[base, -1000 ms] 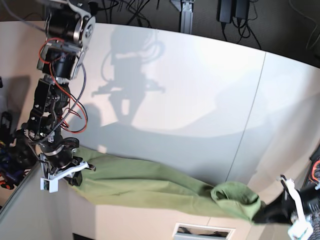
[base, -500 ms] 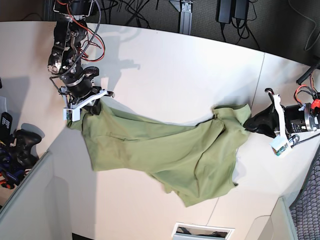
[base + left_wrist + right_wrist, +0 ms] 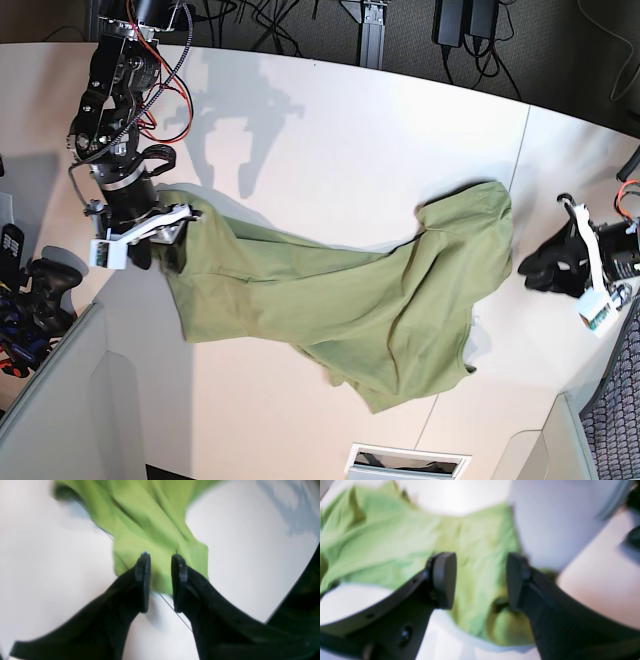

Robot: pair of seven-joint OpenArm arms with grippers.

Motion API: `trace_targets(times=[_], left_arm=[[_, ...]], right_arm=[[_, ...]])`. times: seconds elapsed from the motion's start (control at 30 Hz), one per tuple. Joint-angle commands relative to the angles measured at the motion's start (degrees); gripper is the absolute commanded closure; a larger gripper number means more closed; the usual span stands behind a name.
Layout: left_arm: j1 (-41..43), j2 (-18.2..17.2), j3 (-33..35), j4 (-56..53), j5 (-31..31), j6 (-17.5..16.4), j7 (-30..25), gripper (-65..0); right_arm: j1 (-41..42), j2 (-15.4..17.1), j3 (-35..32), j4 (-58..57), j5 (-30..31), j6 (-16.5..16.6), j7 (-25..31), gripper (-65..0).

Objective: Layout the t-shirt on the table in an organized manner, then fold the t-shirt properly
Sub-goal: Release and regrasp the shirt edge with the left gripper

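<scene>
Olive t-shirt (image 3: 340, 300) spread across the middle of the white table (image 3: 350, 140), rumpled, running from the base view's left edge toward the right, with one broad flap hanging toward the near table edge. Lies flat in part, creased in long diagonal folds.

Right claw (image 3: 481, 580) at the shirt's left end in the base view (image 3: 160, 232), jaws standing wide apart above the cloth; green fabric visible between and beneath the pads, nothing pinched. Left claw (image 3: 160, 580) at the base view's right (image 3: 545, 268), clear of the shirt's raised corner there, with bare table between. Jaws parted by a narrow gap, a shirt edge seen past the tips, not gripped; thin dark seam line (image 3: 175, 612) of the table running beneath.

Plenty of bare table beyond the shirt toward the far curved edge, and a wide bare strip on the near left. Less room at the near right, where the table edge curves in close to the hanging flap. Picture in both wrist views blurred, so fine contact hard to judge.
</scene>
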Motion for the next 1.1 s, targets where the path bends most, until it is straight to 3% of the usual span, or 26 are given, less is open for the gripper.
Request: trace_targets(times=[0.0, 0.13, 0.4, 1.07], left_arm=[[-1.09, -1.09, -2.05, 2.38, -2.32, -0.47, -1.46, -18.0], [-1.07, -0.85, -3.98, 6.40, -3.69, -0.47, -1.53, -18.1], [-1.03, 3.04, 0.57, 5.29, -1.49, -0.47, -1.70, -18.1], [-0.92, 3.17, 1.51, 5.20, -1.22, -0.47, -1.73, -18.1]], right_arm=[[0.96, 0.63, 1.31, 0.81, -0.04, -0.02, 0.96, -31.9], [1.62, 0.63, 3.50, -1.62, 1.18, -0.15, 0.94, -31.9], [3.74, -0.20, 3.34, -11.41, 1.09, -0.17, 4.24, -31.9], [6.99, -2.97, 3.32, -16.59, -0.66, -0.13, 3.72, -31.6]])
